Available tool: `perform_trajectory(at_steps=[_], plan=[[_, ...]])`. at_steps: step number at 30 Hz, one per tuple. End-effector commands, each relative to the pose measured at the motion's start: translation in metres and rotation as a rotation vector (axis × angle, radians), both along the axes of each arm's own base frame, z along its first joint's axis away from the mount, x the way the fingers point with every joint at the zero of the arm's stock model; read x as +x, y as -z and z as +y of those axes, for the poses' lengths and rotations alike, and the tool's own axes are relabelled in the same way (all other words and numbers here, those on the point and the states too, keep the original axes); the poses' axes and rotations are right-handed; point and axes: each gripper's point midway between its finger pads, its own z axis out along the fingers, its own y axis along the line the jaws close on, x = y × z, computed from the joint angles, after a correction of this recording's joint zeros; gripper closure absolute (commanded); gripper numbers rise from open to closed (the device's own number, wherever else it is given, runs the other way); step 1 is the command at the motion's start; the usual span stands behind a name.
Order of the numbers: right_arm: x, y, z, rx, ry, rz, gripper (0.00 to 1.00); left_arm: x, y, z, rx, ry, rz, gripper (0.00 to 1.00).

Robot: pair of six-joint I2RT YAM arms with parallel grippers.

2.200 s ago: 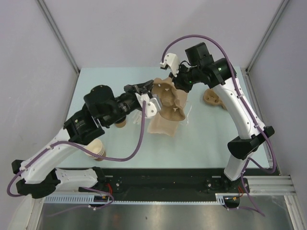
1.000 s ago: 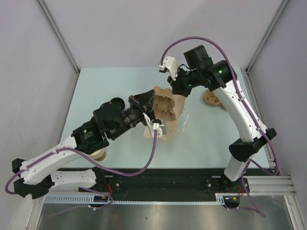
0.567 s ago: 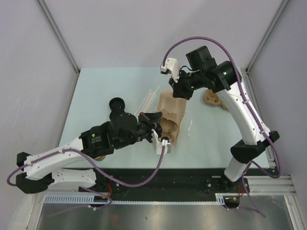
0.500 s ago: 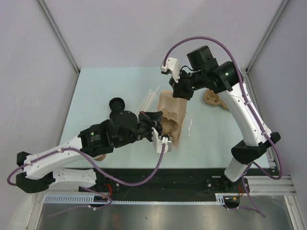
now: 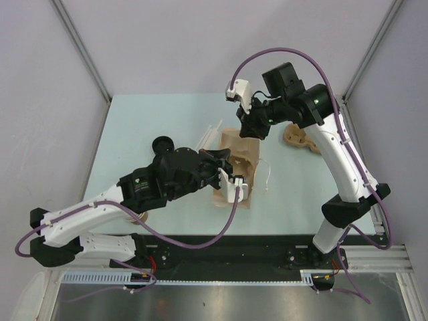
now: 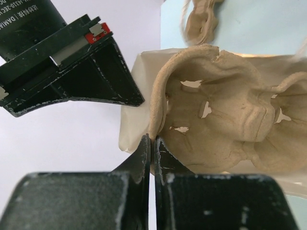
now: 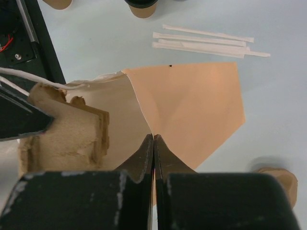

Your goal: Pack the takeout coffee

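Since a second ago the left gripper (image 6: 152, 143), pinching the pulp carrier (image 6: 225, 124) by its rim, has slid it inside the paper bag (image 7: 192, 105), whose edge the right gripper (image 7: 153, 143) pinches, while the takeout coffee (image 5: 161, 144) stands on the table just left of the bag, and a label (image 6: 14, 21) reads partly "DAMIA".

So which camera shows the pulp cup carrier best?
Left wrist: the pulp cup carrier fills the frame, its cup wells and holes clear, rim pinched by the left tool. Right wrist shows only one edge at the paper bag; top external mostly hides it behind the left arm.

White arm links (image 5: 341, 160), black joints (image 5: 144, 187), purple cables (image 5: 281, 49), scuffed black fingers (image 6: 139, 160), white wrist cameras (image 5: 239, 89)
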Motion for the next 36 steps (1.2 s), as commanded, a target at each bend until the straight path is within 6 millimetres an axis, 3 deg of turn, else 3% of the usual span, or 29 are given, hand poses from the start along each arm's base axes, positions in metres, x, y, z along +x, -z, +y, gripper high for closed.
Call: perform_trajectory(at_steps=[1, 10, 17, 26, 36], plan=[[-0.002, 0.007, 0.006, 0.014, -0.021, 0.049, 1.00, 0.026, -0.017, 0.003, -0.058, -0.092, -0.050, 1.00], [0.027, 0.015, 0.004, 0.026, 0.014, 0.067, 1.00, 0.058, 0.000, -0.007, -0.018, -0.112, -0.071, 1.00], [0.044, 0.018, 0.004, 0.050, 0.023, 0.084, 1.00, 0.075, 0.027, -0.011, 0.020, -0.109, -0.081, 1.00], [0.051, 0.020, 0.006, 0.074, 0.006, 0.096, 1.00, 0.104, 0.050, -0.013, 0.014, -0.140, -0.018, 1.00], [0.063, 0.027, 0.004, 0.088, 0.009, 0.110, 1.00, 0.120, 0.078, -0.017, -0.010, -0.184, 0.037, 1.00]])
